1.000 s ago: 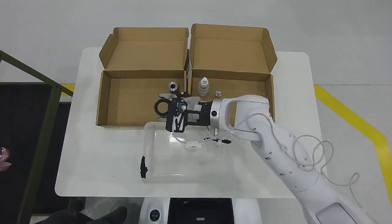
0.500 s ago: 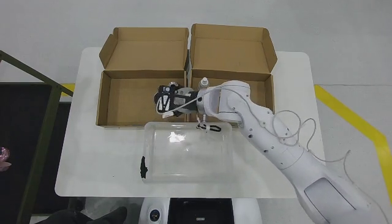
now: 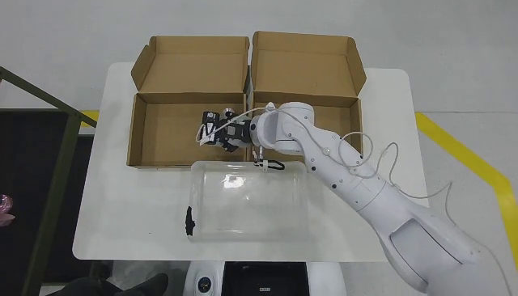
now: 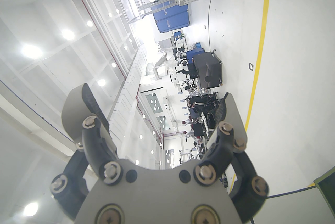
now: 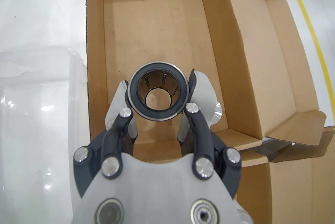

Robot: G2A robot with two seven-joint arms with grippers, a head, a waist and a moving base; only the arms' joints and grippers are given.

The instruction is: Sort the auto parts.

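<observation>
White table (image 3: 121,207) on pale floor (image 3: 81,21); yellow floor line (image 3: 465,154); ceiling lights (image 4: 31,51).

Between the right gripper (image 5: 159,82) fingers: filled by the bearing (image 5: 158,107).
Ahead of the fingertips: bare floor of the left box (image 5: 151,26), open to its far end wall.
Beside the tray-side finger: box wall close, clear tray (image 5: 39,117) beyond.
Beside the lid-side finger: small silver part (image 5: 217,111) just beside it, then the wall under the lid (image 5: 274,52).
Behind the fingers: end wall, right box (image 5: 288,183) past it.
Between the left gripper (image 4: 157,94) fingers: open air.
</observation>
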